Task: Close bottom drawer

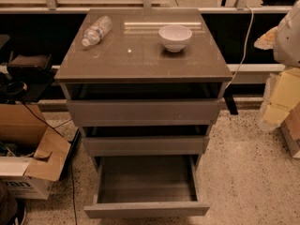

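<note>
Item 1. Bottom drawer (146,209): at 6 o'clock, lowest of three, pulled far out, interior bare, flat front facing the camera.

Item 2. Upper two drawers (143,111): at centre, each standing slightly proud of the carcass.

Item 3. Bench (140,62): the cabinet top, at 12 o'clock. It carries a plastic bottle (96,31) lying on its side at 11 o'clock and a white bowl (175,36) upright at 1 o'clock.

Item 4. Gripper (288,32): a pale rounded form at the 2 o'clock edge, taken to be the arm's end, well apart from the cabinet. It is open.

Item 5. Cardboard box (28,168): on the floor at 8 o'clock.

Status: approach step, no contact yet. The next move likely calls for lowering to the drawer front and pushing squarely toward 12 o'clock.
</note>
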Action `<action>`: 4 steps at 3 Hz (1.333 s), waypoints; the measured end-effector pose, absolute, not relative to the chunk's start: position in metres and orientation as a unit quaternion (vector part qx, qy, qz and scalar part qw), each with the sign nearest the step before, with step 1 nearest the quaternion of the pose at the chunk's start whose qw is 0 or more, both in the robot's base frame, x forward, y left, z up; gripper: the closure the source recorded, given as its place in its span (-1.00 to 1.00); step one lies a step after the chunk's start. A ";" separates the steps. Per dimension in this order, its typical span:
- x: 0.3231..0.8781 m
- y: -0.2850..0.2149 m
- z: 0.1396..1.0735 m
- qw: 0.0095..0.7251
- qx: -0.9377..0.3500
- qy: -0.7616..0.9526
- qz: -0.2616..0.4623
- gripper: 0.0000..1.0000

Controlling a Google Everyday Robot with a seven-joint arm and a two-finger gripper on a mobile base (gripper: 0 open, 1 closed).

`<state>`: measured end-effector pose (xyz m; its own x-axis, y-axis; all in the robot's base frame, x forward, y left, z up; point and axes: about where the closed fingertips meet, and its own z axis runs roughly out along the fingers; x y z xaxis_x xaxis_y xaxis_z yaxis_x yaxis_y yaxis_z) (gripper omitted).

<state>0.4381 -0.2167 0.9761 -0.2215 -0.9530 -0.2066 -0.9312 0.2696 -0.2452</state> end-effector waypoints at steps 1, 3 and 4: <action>0.438 -0.217 0.976 0.159 -0.603 0.781 -0.034 -1.00; 0.440 -0.215 0.971 0.166 -0.607 0.776 -0.040 -0.30; 0.442 -0.222 0.928 0.148 -0.607 0.780 -0.022 0.17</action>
